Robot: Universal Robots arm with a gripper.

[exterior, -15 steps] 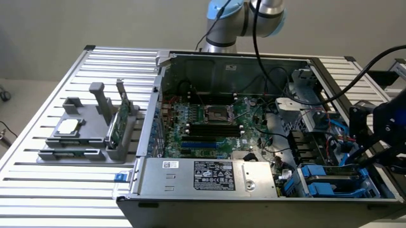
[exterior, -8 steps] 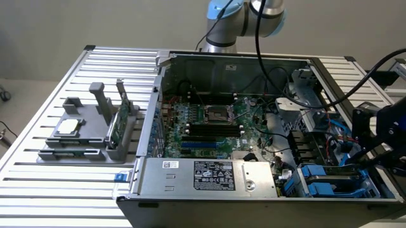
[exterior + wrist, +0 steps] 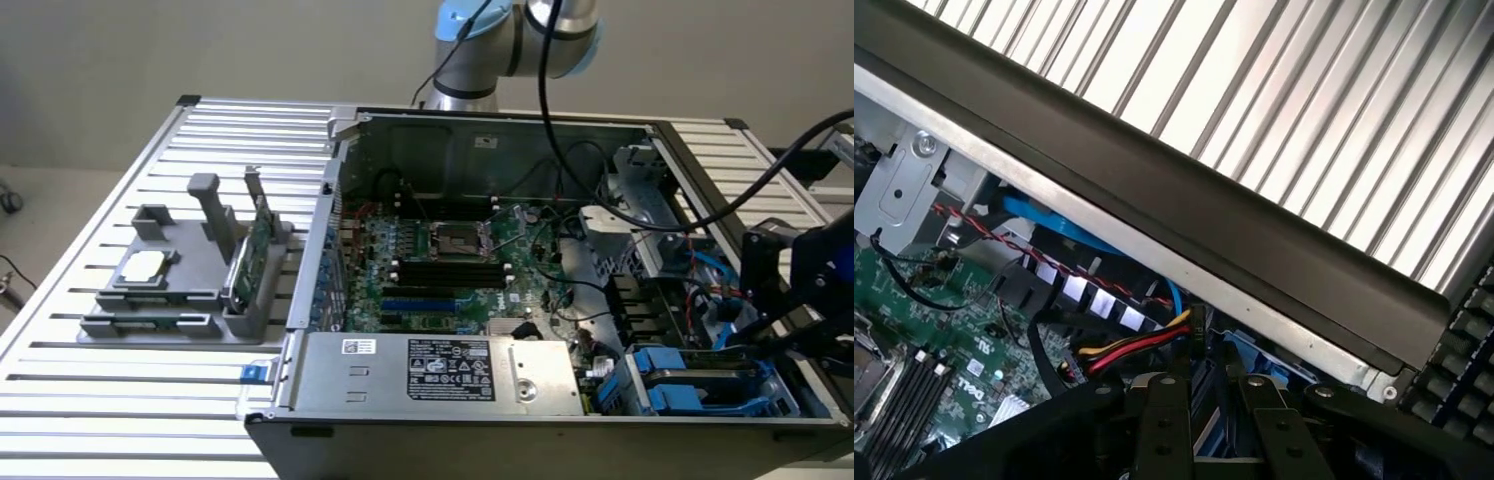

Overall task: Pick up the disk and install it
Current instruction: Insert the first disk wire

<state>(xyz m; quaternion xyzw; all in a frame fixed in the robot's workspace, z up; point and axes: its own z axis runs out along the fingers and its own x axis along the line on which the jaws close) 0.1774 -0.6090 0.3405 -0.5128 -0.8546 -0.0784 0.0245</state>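
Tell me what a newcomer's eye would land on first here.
The open computer case fills the middle of the slatted table, its green motherboard bare beyond the silver power supply. At the exterior view's right the black pincer hangs over blue drive carriers; at its left, a grey holder carries a green circuit card.

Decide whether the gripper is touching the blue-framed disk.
Cannot tell. In the exterior view the gripper hangs over the disk, but its dark body hides any contact or gap.
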